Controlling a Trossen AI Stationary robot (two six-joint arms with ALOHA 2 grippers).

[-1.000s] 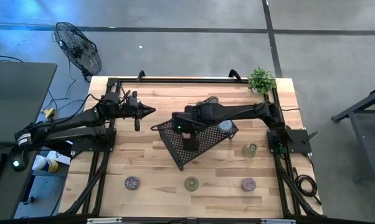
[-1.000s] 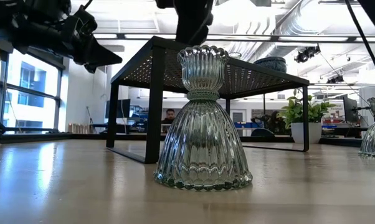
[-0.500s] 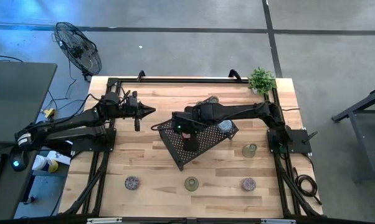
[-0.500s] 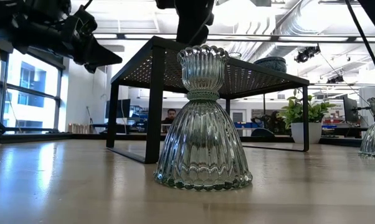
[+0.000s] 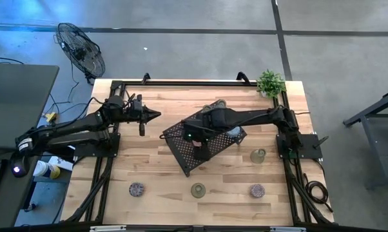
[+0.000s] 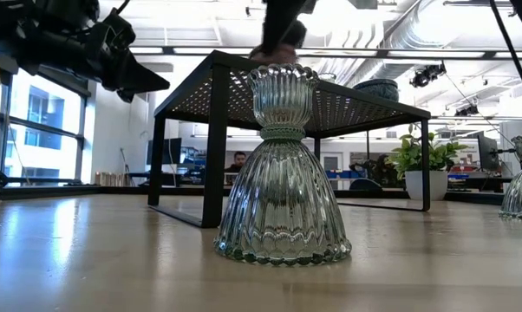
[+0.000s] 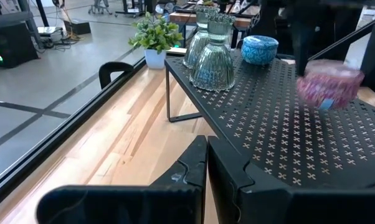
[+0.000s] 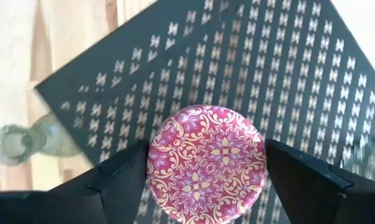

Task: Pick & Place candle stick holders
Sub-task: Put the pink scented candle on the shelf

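Observation:
My right gripper (image 5: 197,140) reaches over the black mesh tray (image 5: 180,153) and is shut on a round holder with a mottled pink top (image 8: 206,162), which also shows in the left wrist view (image 7: 329,84). On the tray stand two clear-greenish holders (image 7: 212,57) and a blue holder (image 7: 260,50). On the table stand two clear-greenish holders (image 5: 258,155) (image 5: 198,190) and two mottled ones (image 5: 136,189) (image 5: 256,190). My left gripper (image 5: 156,116) is shut and empty, left of the tray. My right gripper pinches the pink holder by two opposite sides of its round rim (image 8: 151,158) between its two fingers (image 8: 116,180). The fingers come from above, pointing down. The holder sits level, top up, low over the tray's mesh; whether it touches the mesh I cannot tell.
A small green potted plant (image 5: 270,82) stands at the table's far right corner. The tray stands on legs above the table (image 6: 216,139). The clear-greenish holder (image 6: 283,165) stands close before the low camera. Bare wood lies along the near edge (image 5: 162,200).
My right gripper has gone a little toward the table's near right corner over the tray, carrying the pink holder with it.

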